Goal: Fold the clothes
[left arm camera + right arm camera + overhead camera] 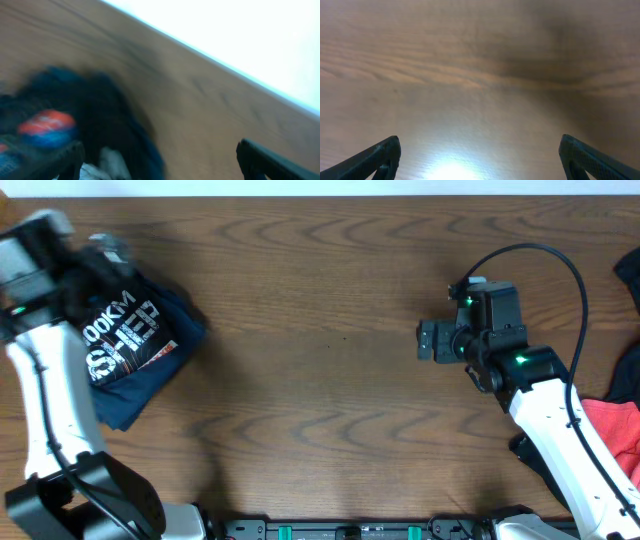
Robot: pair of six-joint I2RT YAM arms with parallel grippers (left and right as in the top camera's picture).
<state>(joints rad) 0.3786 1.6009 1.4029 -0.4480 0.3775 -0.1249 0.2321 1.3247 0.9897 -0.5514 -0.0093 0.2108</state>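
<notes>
A folded black jersey (125,335) with white "100KM" print lies on a navy garment (130,395) at the table's far left. The left wrist view is blurred and shows the dark and blue cloth (100,125) with a red logo patch. My left gripper (105,252) is at the pile's far edge. Its fingers (160,167) are spread wide with nothing between them, the left finger over the cloth. My right gripper (427,340) hovers right of the middle, open and empty (480,165) above bare wood.
A coral-red garment (615,430) lies at the right edge beside my right arm. A dark garment (630,275) shows at the far right edge. The wooden table (320,380) has a white far edge (260,60).
</notes>
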